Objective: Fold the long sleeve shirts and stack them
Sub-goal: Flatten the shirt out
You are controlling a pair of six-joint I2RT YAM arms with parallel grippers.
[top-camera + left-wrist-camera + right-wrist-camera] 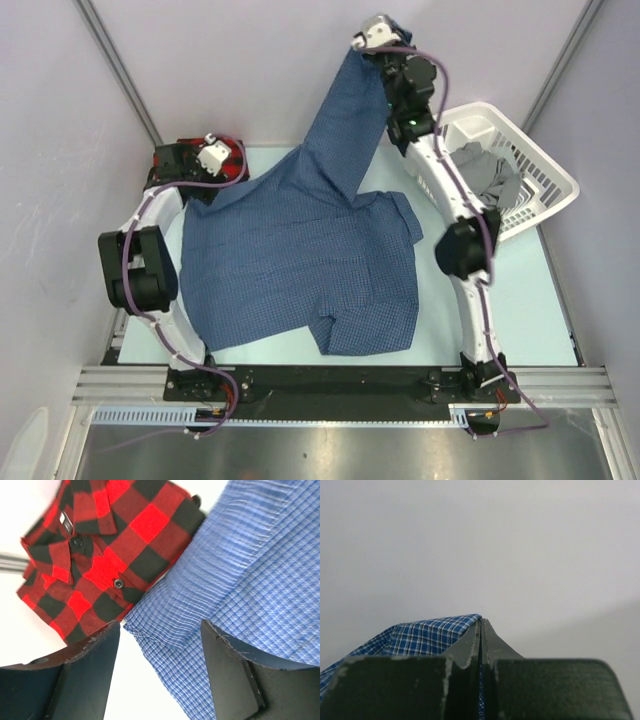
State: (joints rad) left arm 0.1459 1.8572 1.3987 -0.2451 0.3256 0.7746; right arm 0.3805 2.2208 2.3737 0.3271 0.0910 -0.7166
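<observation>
The dark blue check shirt lies spread across the table, one sleeve pulled up and away to the far side. My right gripper holds that sleeve's end high at the back; in the right wrist view its jaws are shut on the blue cloth. The red-and-black plaid shirt lies folded at the far left corner, buttons and collar showing. My left gripper hovers open above the blue shirt's edge beside the plaid shirt, with nothing between its fingers.
A white laundry basket holding grey garments stands at the far right, beside the right arm. White walls close in the table on the left, back and right. Bare tabletop shows at the right front.
</observation>
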